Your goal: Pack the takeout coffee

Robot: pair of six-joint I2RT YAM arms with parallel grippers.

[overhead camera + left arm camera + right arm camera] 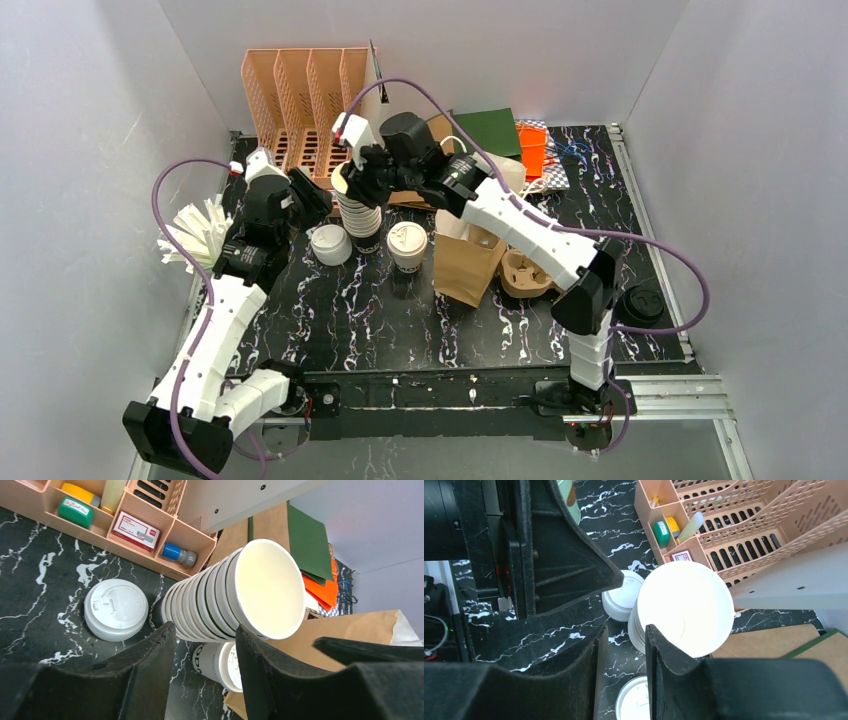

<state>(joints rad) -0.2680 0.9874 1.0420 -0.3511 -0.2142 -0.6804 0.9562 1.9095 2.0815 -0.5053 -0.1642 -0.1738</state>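
One takeout coffee (407, 243), a white paper cup with a white sip lid, stands mid-table; it also shows past the left fingers (220, 662) and below the right fingers (634, 702). Left of it rises a tall stack of lidless cups (358, 212). My left gripper (316, 200) sits just left of the stack, jaws partly apart (205, 627), the stack (225, 600) just beyond their tips. My right gripper (362, 180) hovers over the stack's top; its jaws (623, 629) stand narrowly apart at the left rim of the top cup (684, 607), with table showing between them.
A pile of white lids (331, 244) lies left of the stack. A brown paper bag (465, 265) stands open to the right, a pulp cup carrier (525, 272) beside it. A peach desk organizer (300, 100) lines the back. A black lid (642, 302) lies at the right edge.
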